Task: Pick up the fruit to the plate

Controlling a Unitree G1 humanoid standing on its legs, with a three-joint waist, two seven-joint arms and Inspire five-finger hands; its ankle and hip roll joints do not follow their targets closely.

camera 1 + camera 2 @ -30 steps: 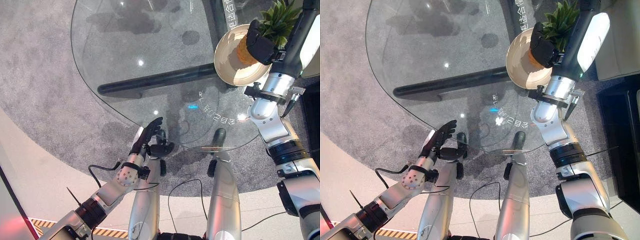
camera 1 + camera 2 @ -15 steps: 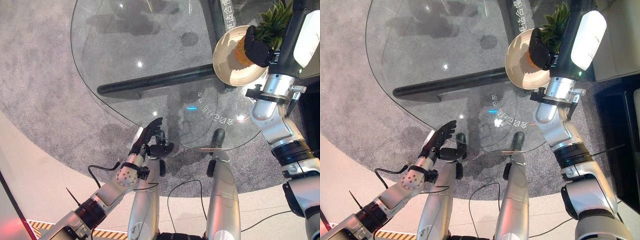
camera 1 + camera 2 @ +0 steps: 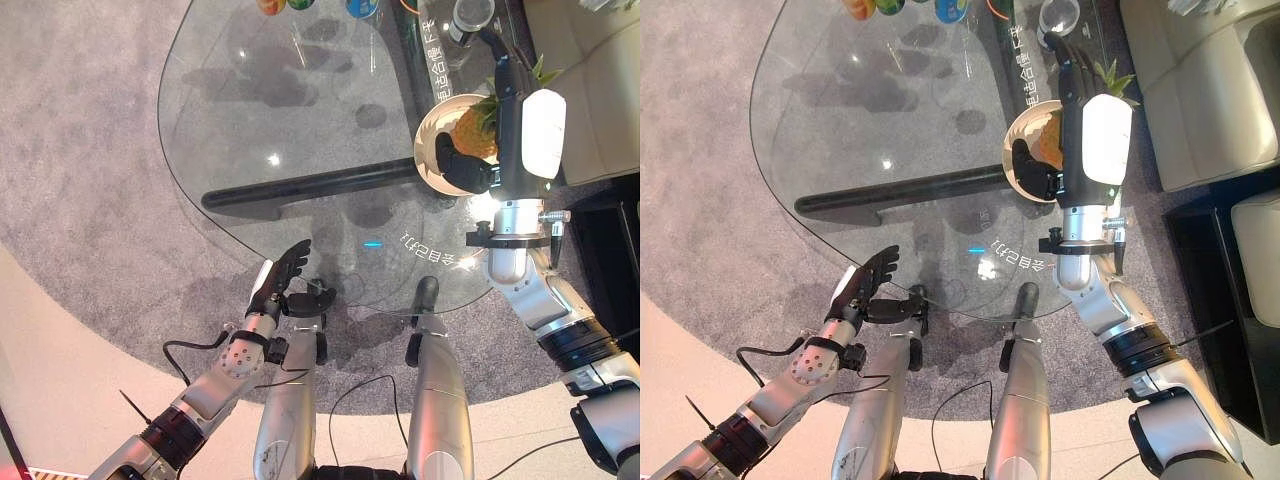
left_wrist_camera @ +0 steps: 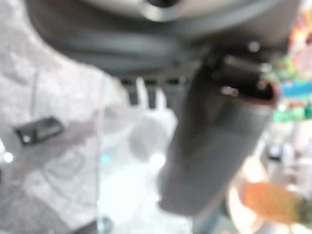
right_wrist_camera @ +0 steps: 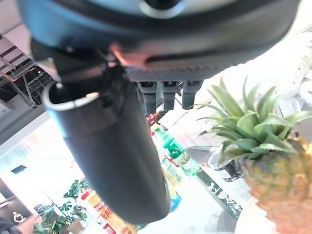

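Observation:
A pineapple (image 3: pixel 474 132) with green leaves stands on the cream plate (image 3: pixel 431 132) at the right edge of the round glass table (image 3: pixel 300 110). My right hand (image 3: pixel 503 110) is open beside it: the fingers reach straight past the fruit and the thumb (image 3: pixel 462 170) lies along the plate's near side. In the right wrist view the pineapple (image 5: pixel 277 187) stands apart from the straight thumb (image 5: pixel 114 151). My left hand (image 3: pixel 283 275) hovers open at the table's near edge, holding nothing.
Colourful bottles (image 3: pixel 360 8) and a glass (image 3: pixel 470 14) stand along the table's far edge. A beige sofa (image 3: pixel 595 60) is to the right of the plate. A dark bar (image 3: pixel 310 185) of the table's base shows through the glass. Grey carpet (image 3: pixel 90 150) lies around.
The camera has shifted. My right hand is still open and has turned beside the pineapple, which still stands on the plate. The left hand stays open at the near edge.

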